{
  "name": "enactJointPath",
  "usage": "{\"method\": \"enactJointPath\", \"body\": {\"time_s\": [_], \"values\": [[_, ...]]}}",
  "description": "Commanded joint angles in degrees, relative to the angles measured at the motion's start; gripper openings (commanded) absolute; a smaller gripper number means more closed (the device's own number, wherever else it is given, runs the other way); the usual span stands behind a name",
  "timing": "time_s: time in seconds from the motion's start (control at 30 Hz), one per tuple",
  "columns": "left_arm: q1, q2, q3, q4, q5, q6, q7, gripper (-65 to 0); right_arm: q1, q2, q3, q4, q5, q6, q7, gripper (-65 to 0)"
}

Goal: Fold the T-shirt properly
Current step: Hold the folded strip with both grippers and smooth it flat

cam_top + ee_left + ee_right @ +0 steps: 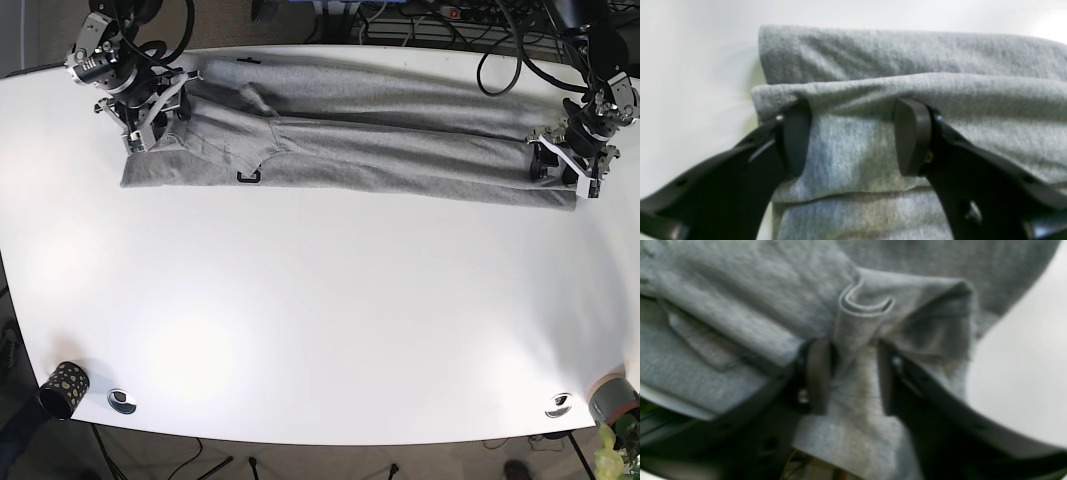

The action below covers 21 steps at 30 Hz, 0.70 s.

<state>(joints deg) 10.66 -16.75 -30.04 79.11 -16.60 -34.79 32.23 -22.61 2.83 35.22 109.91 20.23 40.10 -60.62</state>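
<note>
The left gripper (853, 136) has its fingers (912, 136) spread over a fold of the grey T-shirt (380, 150); the right gripper (850, 376) is opening around a bunched fold. The T-shirt lies lengthwise along the far edge of the white table (320, 320).

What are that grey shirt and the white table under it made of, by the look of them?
T-shirt: probably soft cotton-type jersey, matte; heathered grey flecks and limp folds show in the left wrist view. Table: smooth, slightly glossy white top, likely laminate or painted board, since light reflects softly off it.
</note>
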Motion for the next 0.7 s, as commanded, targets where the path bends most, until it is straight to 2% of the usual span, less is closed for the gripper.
{"method": "enactJointPath", "body": {"time_s": [0.0,0.07,0.27,0.4,0.53,0.67], "values": [[0.11,-0.79,-0.07,0.41,0.64,-0.07,1.66,-29.0,-0.73,0.73,2.01,2.05,0.74,-0.1,0.71,-32.0],[0.11,-0.79,-0.07,0.41,0.64,-0.07,1.66,-29.0,-0.82,0.73,2.98,2.75,2.58,-0.1,0.71,-29.6],[0.11,-0.79,-0.07,0.41,0.64,-0.07,1.66,-29.0,-1.52,2.05,4.56,3.28,14.98,-0.1,0.62,-29.2],[0.11,-0.61,-0.07,0.41,0.64,-0.07,1.66,-29.0,-2.14,4.33,-0.98,3.28,21.49,-0.1,0.62,-29.2],[0.11,-0.61,-0.07,0.41,0.64,-0.16,1.66,-29.0,-1.87,5.3,-6.87,2.58,22.89,-0.1,0.62,-29.3],[0.11,-0.61,-0.07,0.49,0.64,-0.16,1.66,-29.0,-1.87,5.3,-9.16,-2.0,22.89,-0.1,0.62,-29.3]]}}
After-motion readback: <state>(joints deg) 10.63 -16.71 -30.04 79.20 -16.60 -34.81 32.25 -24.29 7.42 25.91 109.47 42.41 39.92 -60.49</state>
